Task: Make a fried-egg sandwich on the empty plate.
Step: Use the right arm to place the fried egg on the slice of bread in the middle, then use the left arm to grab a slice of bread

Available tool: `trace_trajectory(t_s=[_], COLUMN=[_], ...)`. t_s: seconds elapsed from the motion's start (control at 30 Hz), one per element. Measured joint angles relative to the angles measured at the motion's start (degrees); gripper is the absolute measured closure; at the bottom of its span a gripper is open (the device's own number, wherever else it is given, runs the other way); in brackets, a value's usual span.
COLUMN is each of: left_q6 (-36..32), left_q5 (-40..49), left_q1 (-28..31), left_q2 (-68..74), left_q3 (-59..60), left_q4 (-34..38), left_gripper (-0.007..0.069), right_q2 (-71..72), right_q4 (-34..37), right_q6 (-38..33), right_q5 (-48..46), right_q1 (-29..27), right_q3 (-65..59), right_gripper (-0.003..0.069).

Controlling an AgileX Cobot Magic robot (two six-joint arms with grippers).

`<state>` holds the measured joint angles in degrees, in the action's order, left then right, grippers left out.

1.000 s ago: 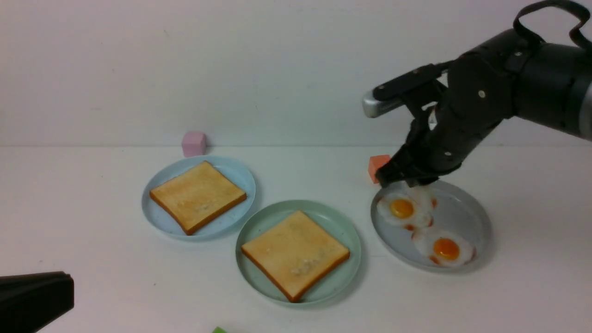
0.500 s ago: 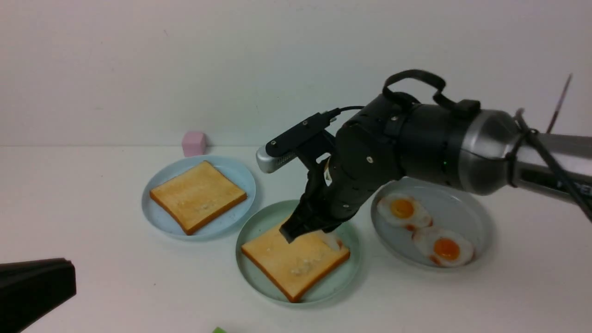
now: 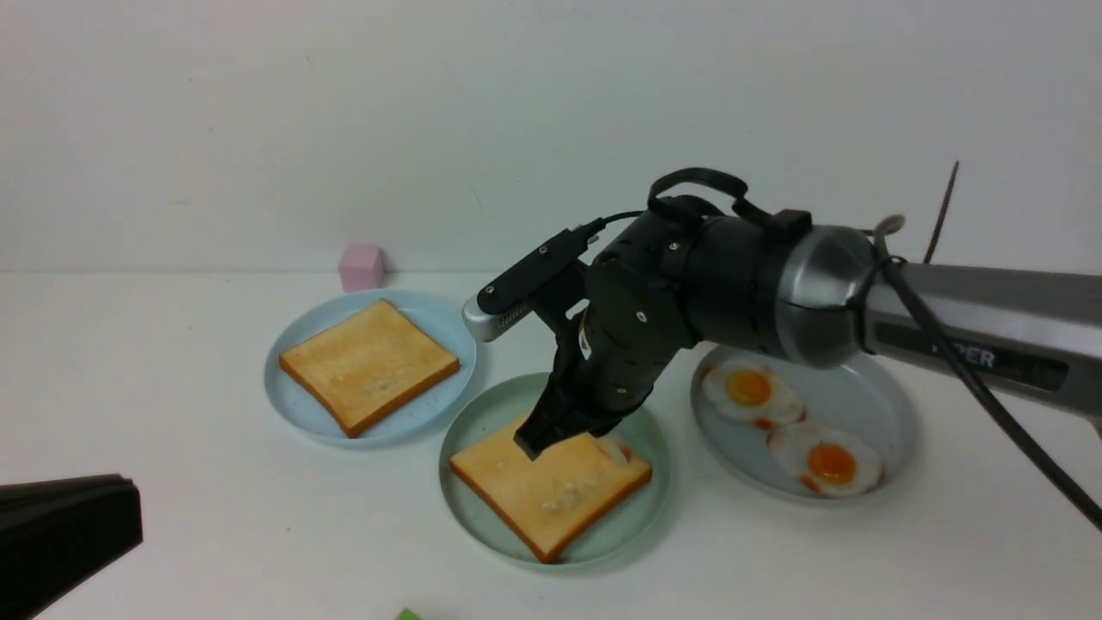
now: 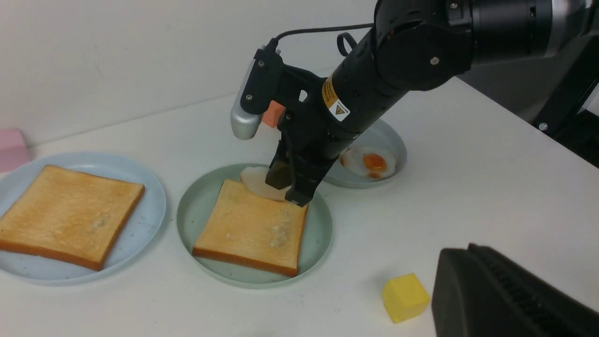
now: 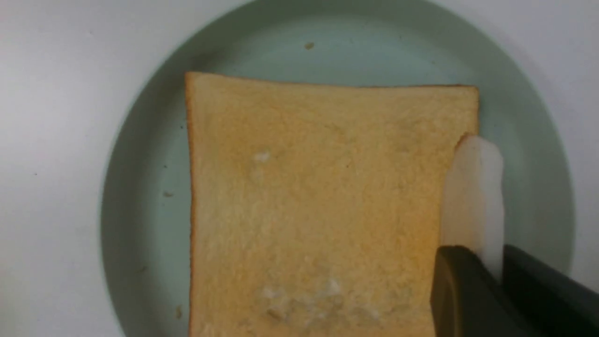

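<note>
While in hand [image 4: 289,188], egg [image 4: 253,182] at toast [image 4: 250,227] edge.

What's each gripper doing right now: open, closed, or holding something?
Left gripper: closed.
Right gripper: closed on the fried egg, above the toast.

R hand [image 5: 497,269] pinches egg white [image 5: 472,196] edge-on by edge of toast [image 5: 318,201], w/ toast flat on mint plate [image 5: 327,42].

Toast [image 3: 551,482] on middle plate [image 3: 489,410], egg [image 4: 255,182] seemingly over its rear corner.
</note>
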<state>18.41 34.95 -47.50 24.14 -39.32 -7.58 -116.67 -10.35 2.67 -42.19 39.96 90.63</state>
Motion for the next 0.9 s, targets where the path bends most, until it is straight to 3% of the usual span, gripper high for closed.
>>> trace_trajectory(t_s=[0.17, 0.3, 0.43, 0.47, 0.5, 0.53, 0.6, 0.67, 0.8, 0.9], left_q6=[0.0, 0.0, 0.0, 0.0, 0.0, 0.0, 0.0, 0.0, 0.0, 0.0], left_q5=[0.0, 0.0, 0.0, 0.0, 0.0, 0.0, 0.06, 0.56, 1.33, 2.48], left_q1=[0.0, 0.0, 0.0, 0.0, 0.0, 0.0, 0.0, 0.0, 0.0, 0.0], left_q2=[0.0, 0.0, 0.0, 0.0, 0.0, 0.0, 0.0, 0.0, 0.0, 0.49], left_q3=[0.0, 0.0, 0.0, 0.0, 0.0, 0.0, 0.0, 0.0, 0.0, 0.0], left_q4=[0.0, 0.0, 0.0, 0.0, 0.0, 0.0, 0.0, 0.0, 0.0, 0.0], left_gripper=[0.0638, 0.0638, 0.0638, 0.0638, 0.0638, 0.0638, 0.0638, 0.0638, 0.0638, 0.0638], right_q2=[0.0, -0.1, -0.32, -0.31, -0.31, -0.31, 0.2, 1.26, 6.11, 12.04], right_q4=[-0.15, 0.61, 5.19, 5.47, 7.8, 8.07, 10.35, 11.46, 14.41, 15.73], right_q6=[0.0, 0.0, 0.0, 0.0, 0.0, 0.0, 0.0, 0.0, 0.0, 0.0], right_q5=[0.0, 0.0, 0.91, 0.98, 1.42, 1.5, 1.91, 1.91, -0.6, -7.64], right_q1=[0.06, 0.3, 0.56, 0.56, 0.61, 0.61, 0.61, 0.61, 0.61, 0.61], right_q3=[0.04, 0.06, 0.11, 0.11, 0.11, 0.11, 0.11, 0.05, 0.05, 0.05], right_gripper=[0.0563, 0.0494, 0.0306, 0.0286, 0.0202, 0.0202, 0.0106, 0.0058, 0.0045, 0.0107])
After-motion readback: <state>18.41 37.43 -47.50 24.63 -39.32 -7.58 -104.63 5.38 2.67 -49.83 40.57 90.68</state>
